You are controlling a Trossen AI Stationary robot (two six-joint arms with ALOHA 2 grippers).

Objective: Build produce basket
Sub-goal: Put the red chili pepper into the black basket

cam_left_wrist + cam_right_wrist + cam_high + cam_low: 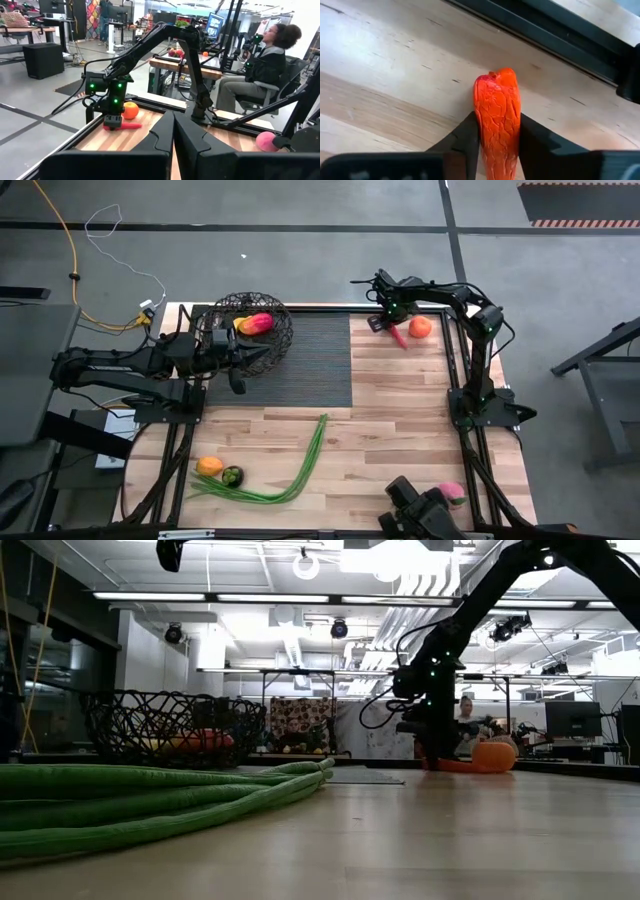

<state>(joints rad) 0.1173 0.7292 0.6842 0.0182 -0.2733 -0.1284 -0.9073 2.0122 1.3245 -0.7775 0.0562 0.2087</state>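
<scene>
While the right tool (497,145) gripped the red pepper (497,117) near the surface's (400,400) far right corner, a straight lift should have preceded carrying toward the basket (250,330) at the far left.

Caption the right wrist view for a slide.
Right gripper closed on the red pepper, low over the wooden table.

This is a robotics lab or open workshop hall. A grey concrete floor (300,205) with taped lines surrounds the wooden table (400,410), and bright strip lights (200,596) hang under exposed ceiling ducts. Beyond it stand more workbenches (200,67), monitors (216,25) and a seated person (260,70) at another station.
</scene>
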